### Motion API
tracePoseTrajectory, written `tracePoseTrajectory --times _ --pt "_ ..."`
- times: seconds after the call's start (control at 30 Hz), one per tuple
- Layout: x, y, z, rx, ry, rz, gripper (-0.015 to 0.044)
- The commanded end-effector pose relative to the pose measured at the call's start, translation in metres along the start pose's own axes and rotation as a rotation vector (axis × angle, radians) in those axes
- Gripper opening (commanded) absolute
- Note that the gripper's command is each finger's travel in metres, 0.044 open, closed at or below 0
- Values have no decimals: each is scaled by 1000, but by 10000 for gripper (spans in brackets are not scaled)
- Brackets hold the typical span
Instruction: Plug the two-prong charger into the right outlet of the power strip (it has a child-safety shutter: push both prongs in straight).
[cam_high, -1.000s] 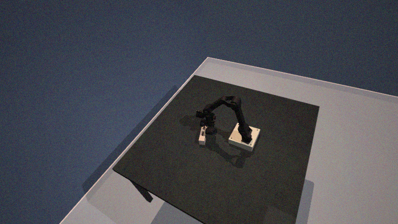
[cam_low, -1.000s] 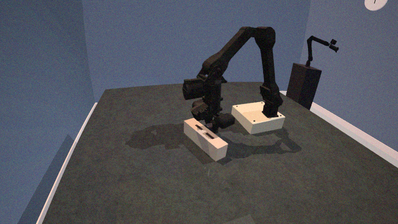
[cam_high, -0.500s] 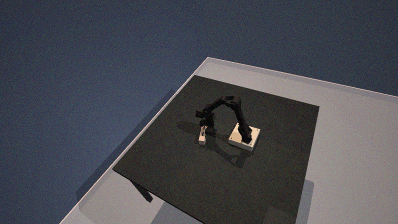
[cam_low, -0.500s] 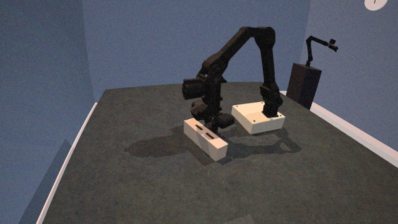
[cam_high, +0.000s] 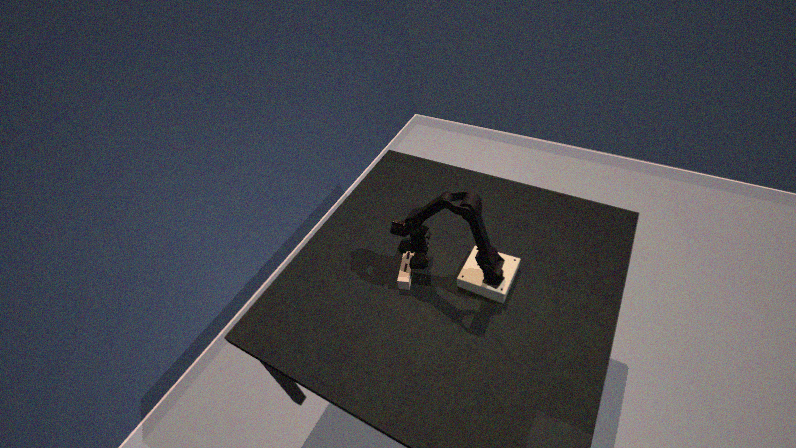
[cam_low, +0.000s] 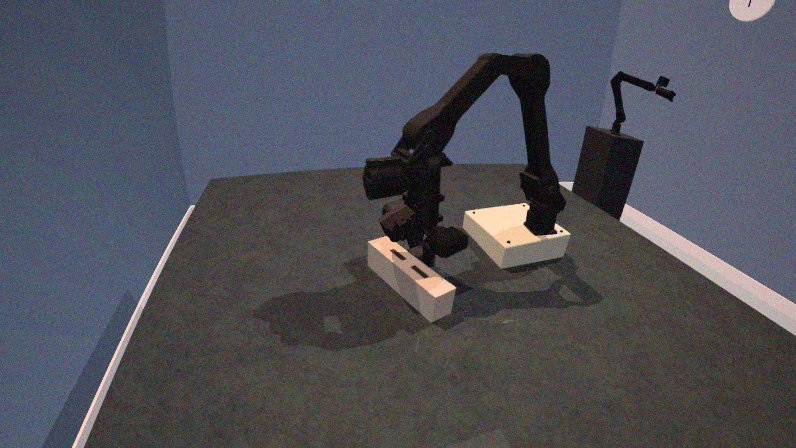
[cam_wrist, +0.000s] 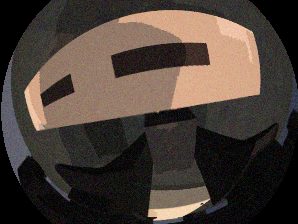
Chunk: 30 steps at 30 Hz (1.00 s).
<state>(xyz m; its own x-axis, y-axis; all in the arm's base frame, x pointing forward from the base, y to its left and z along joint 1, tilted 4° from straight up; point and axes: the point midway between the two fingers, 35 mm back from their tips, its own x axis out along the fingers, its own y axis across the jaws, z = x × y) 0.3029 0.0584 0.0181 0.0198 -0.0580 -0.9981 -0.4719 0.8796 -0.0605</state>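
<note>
The pale power strip (cam_high: 403, 282) (cam_low: 442, 304) (cam_wrist: 225, 75) lies on the dark table top, with two dark outlet slots in its upper face. My gripper (cam_low: 427, 257) (cam_wrist: 168, 131) points down beside the strip's long side facing the arm base, and is shut on the dark charger (cam_wrist: 172, 150). In the wrist view the charger's front end meets the strip's lower edge, below the larger-looking slot (cam_wrist: 160, 59). The other slot (cam_wrist: 57, 91) is farther left. The prongs are hidden, apart from a tiny yellow speck at that edge. Whether charger and strip touch, I cannot tell.
The arm's base stands on a pale square box (cam_high: 472, 273) (cam_low: 495, 222) beyond the gripper from the strip. The arm's shadow falls across part of the strip and the table top (cam_high: 501, 361) (cam_low: 334, 400). A second small arm stands on a dark pedestal (cam_low: 604, 166) at the back right.
</note>
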Motion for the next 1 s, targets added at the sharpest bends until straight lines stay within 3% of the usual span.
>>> tracePoseTrajectory --times 0.0,0.97 --pt "-2 0 3 6 -5 0 0" --pt "-3 0 7 6 -5 0 0"
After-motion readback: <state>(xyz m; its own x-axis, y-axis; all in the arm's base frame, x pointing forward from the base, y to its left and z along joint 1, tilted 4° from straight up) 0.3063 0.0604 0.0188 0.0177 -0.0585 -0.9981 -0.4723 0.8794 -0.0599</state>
